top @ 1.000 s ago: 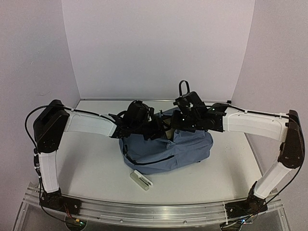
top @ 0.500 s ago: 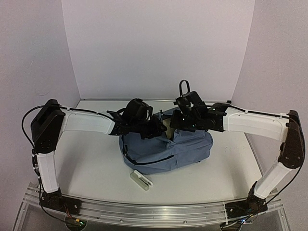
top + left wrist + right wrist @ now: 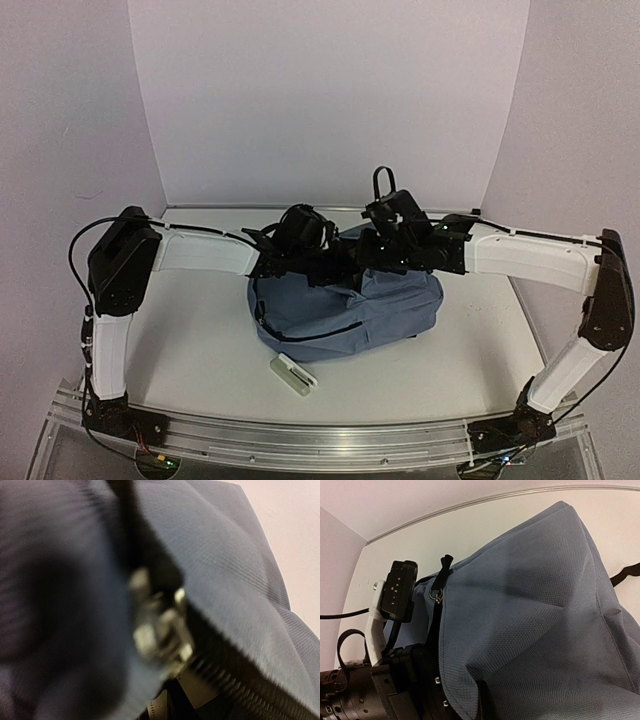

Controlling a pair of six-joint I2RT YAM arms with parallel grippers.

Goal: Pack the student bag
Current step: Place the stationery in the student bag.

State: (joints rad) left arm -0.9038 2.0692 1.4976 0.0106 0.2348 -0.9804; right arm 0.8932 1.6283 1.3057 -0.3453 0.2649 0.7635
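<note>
Found student bag (image 3: 345,315) slumped at table's centre, long axis left to right. Saw right gripper (image 3: 368,260) closed, apparently pinching fabric at bag's top and tenting it. Located left gripper (image 3: 328,264) over bag's top-left, zipper slider (image 3: 160,632) straight ahead, very near. Cannot tell whether its jaws are open or closed. Judged left arm nearer slider.

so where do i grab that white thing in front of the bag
Pinch the white item across its narrow width, near the middle, coming straight down from above. It lies flat on the table, long and slim, set at an angle just in front of the bag.
</note>
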